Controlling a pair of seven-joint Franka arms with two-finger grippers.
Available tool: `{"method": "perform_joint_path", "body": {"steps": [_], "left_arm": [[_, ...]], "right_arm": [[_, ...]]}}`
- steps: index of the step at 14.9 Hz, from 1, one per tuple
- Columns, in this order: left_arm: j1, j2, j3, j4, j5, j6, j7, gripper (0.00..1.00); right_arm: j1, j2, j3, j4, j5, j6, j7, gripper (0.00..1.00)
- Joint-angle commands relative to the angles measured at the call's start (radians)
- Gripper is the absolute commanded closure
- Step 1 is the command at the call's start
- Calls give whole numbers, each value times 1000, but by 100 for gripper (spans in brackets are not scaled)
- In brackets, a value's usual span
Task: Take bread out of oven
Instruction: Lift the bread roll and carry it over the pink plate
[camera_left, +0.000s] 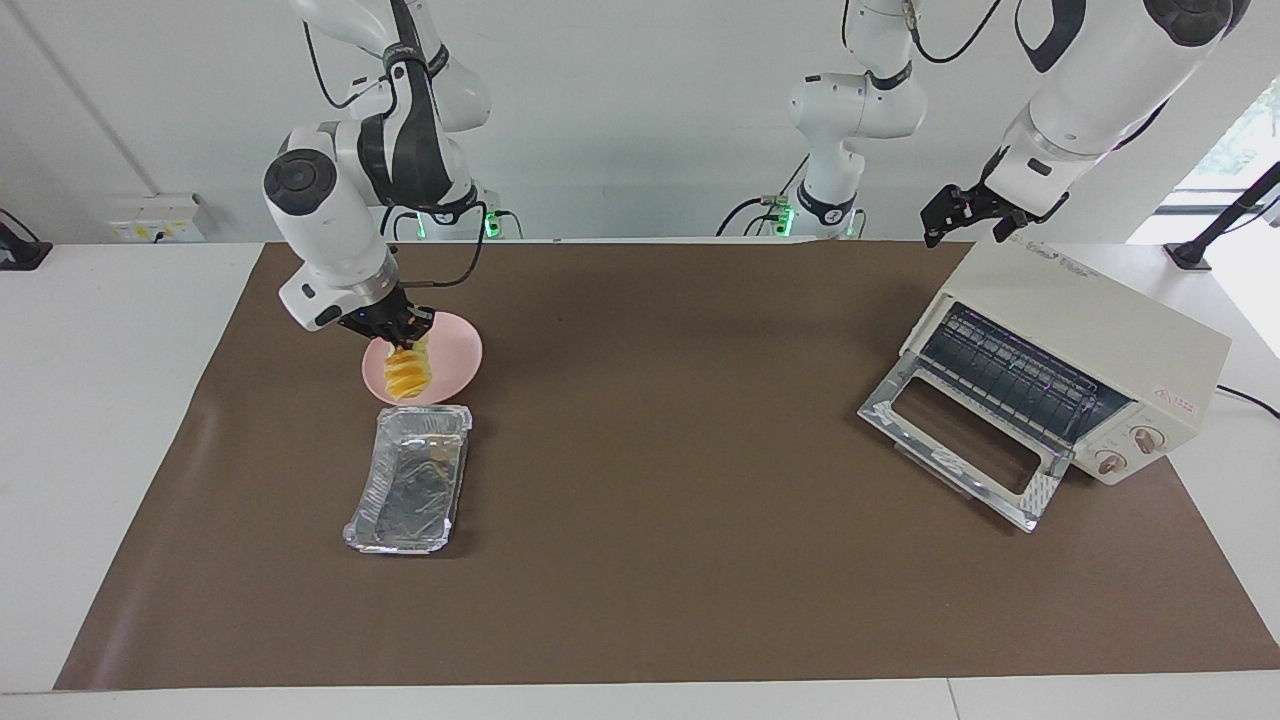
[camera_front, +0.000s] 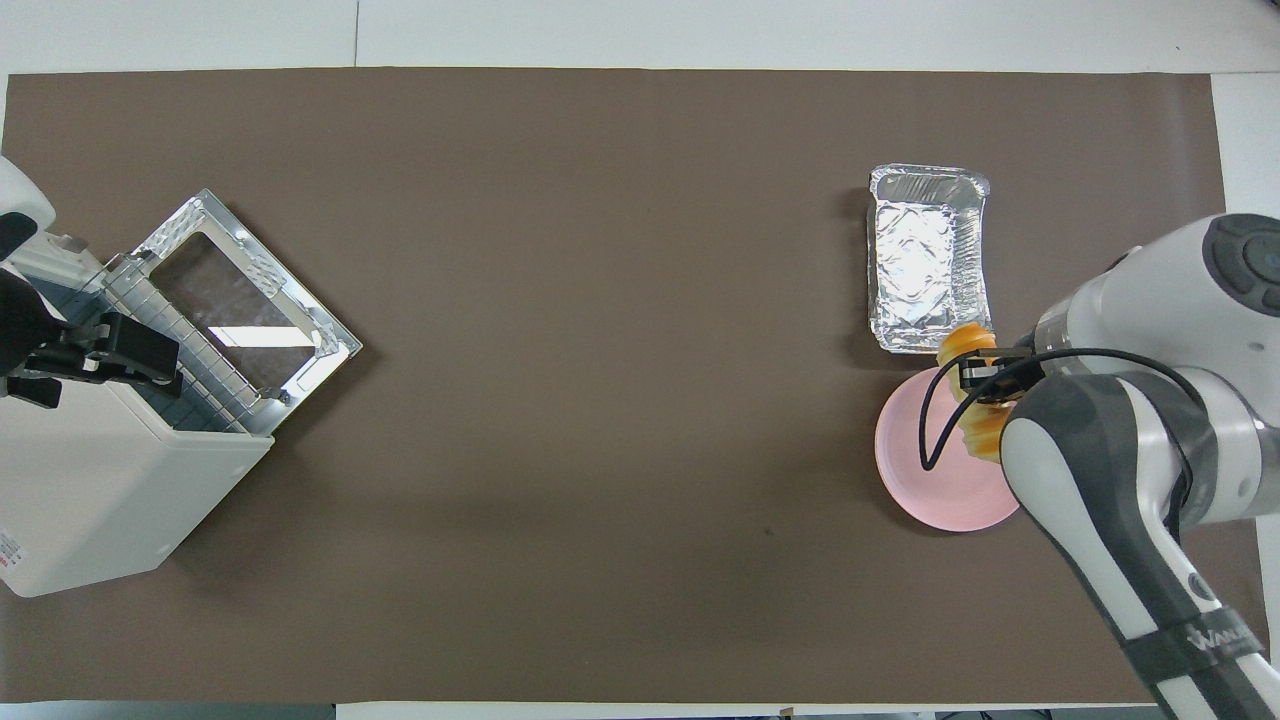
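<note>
The bread (camera_left: 408, 372), a small ridged golden-yellow loaf, is held level in my right gripper (camera_left: 400, 335), which is shut on its middle. It is over the round pink plate (camera_left: 455, 365); part of it shows past the wrist in the overhead view (camera_front: 965, 343). I cannot tell whether it touches the plate. The cream-white oven (camera_left: 1090, 330) stands at the left arm's end of the table with its glass door (camera_left: 960, 435) dropped open and its wire rack (camera_left: 1010, 375) bare. My left gripper (camera_left: 955, 215) waits over the oven's top.
The silver foil tray (camera_left: 410, 480) lies empty on the brown mat, beside the plate and farther from the robots. It also shows in the overhead view (camera_front: 925, 260), as does the plate (camera_front: 930, 480). The oven's cable runs off its end.
</note>
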Motion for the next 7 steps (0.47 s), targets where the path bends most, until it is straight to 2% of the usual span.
{"method": "perform_joint_path", "body": {"steps": [1,5,7], "left_arm": [[13,-20,-6,-13,-13,-10,1,0],[13,-20,-6,-13,-13,-10,1,0],[13,-20,-6,-13,-13,-10,1,0]], "right_arm": [[-14,-169,7,-258,-5,150,3,100],[-16,-248,7,-439,4,308,3,100],[-18,-262,7,-506,4,388,3,100]]}}
